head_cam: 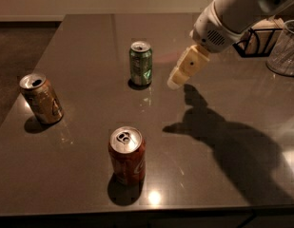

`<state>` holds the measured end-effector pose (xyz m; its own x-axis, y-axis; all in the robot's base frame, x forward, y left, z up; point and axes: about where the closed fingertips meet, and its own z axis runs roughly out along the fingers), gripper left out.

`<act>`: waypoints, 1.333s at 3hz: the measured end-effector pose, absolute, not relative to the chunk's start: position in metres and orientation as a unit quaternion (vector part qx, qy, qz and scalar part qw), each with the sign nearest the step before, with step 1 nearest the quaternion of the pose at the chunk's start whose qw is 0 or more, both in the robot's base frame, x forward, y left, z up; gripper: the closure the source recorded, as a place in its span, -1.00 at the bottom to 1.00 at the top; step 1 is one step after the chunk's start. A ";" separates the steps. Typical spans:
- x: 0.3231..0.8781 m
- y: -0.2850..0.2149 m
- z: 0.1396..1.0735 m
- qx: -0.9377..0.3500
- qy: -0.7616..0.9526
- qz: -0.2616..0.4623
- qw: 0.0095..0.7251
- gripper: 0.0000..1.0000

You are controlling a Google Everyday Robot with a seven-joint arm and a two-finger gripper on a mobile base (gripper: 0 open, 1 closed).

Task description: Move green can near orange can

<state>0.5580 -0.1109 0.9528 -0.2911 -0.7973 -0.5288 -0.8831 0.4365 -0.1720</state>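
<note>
At the left of the frame, near the table's [80, 42] left edge, the orange can [41, 99] stands with its open silver top up, a pale triangular mark on its side. To its right and lower, at lower centre near the front edge, stands a red can [127, 155], well apart from both other cans. Above it, at upper centre, the green can [141, 63] stands upright on the dark table top, well apart from the orange can. Just right of the green can, apart from it, the cream-coloured gripper [179, 76] hangs above the surface, pointing down and to the left, on a white arm [232, 13] that enters from the upper right corner; it is fully open. Its shadow falls across the table at lower right. At the right edge are a black wire basket [253, 45] and a clear ribbed container [285, 51].
</note>
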 end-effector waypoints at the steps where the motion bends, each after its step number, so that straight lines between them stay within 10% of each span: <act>1: 0.579 -0.074 0.951 -0.529 0.787 0.108 0.300 -1.00; 4: 0.640 -0.010 0.926 -0.542 0.766 0.133 0.319 -1.00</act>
<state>0.6399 -0.0102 0.9264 -0.2089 -0.7462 -0.6320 -0.9153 0.3768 -0.1423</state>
